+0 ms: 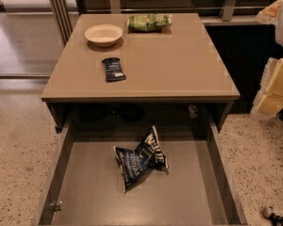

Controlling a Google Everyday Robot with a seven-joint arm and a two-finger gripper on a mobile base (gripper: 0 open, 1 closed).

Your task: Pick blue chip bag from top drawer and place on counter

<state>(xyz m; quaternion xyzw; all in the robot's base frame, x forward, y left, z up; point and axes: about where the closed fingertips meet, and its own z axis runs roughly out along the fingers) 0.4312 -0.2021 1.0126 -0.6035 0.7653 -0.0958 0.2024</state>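
Gripper [277, 214] raised, by the counter's right edge, up and right of the open top drawer [193, 192], grip state cannot be told, blue chip bag [140, 160] crumpled mid-floor of drawer, counter [179, 65] above drawer's rear, bearing dark packet [113, 69], white bowl [104, 34], green bag [149, 22].

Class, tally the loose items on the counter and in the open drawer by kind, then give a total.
Bags and packets: 3 (blue chip bag in the top drawer; green bag and small dark-blue packet on the counter)
Bowls: 1 (cream bowl)
Total: 4
Not counted: gripper, raised to the right of the counter.
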